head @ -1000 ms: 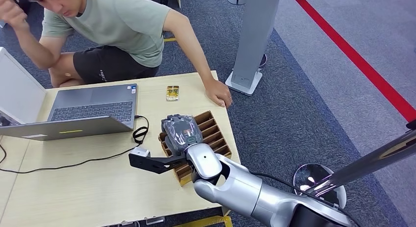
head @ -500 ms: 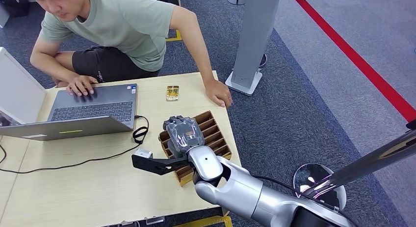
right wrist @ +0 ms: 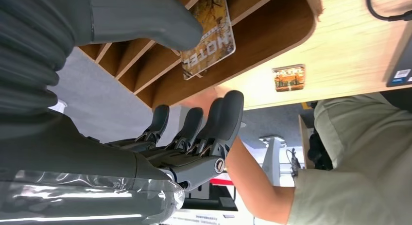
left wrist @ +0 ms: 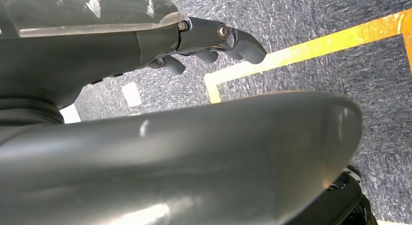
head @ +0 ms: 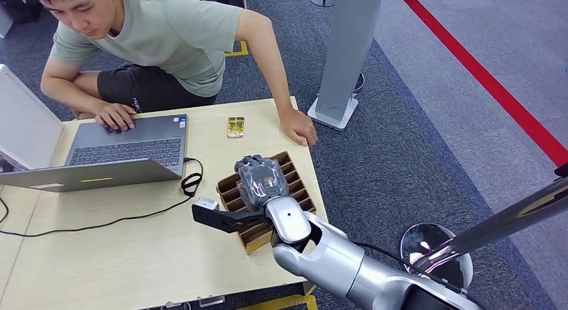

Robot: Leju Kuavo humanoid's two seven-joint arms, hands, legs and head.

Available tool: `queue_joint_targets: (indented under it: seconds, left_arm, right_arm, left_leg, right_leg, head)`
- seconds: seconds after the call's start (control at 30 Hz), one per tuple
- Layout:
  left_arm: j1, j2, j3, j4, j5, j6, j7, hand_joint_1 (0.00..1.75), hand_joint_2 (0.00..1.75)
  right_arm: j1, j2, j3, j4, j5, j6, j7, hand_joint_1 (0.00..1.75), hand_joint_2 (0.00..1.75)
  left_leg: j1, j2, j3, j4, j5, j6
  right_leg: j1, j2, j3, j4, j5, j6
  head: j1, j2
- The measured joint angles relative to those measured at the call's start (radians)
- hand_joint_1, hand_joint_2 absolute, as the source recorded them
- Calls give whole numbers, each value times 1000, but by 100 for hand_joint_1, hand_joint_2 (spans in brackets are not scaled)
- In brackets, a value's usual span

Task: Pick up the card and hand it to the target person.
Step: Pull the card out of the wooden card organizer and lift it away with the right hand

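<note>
My right hand [right wrist: 194, 137] hovers over the slotted rack [head: 295, 183], fingers spread, holding nothing. The card [right wrist: 209, 35] stands in a slot beneath my thumb. I should close squarely on its edges.

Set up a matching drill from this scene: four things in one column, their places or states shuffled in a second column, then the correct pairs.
Things:
1. right robot hand
2. hotel card
3. small yellow card
4. laptop

Places or states:
A. lying flat on the bare table top, beyond the rack
B. open, with a person's hand on its palm rest
C. standing in a slot of the wooden rack
D. over the wooden rack, fingers spread

Pairs: 1-D, 2-C, 3-A, 4-B
</note>
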Motion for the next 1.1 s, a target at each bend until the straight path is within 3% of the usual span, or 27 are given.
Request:
queue_joint_targets:
  seconds: [1.1]
  left_arm:
    - [0,-2,0,0,4,-1,0,0,0]
  right_arm:
    - [14,-8,-16,-6,-84,5,0,80,175]
  left_leg:
    - [0,0,0,0,0,0]
  right_leg:
    - [0,0,0,0,0,0]
  head:
    - [0,0]
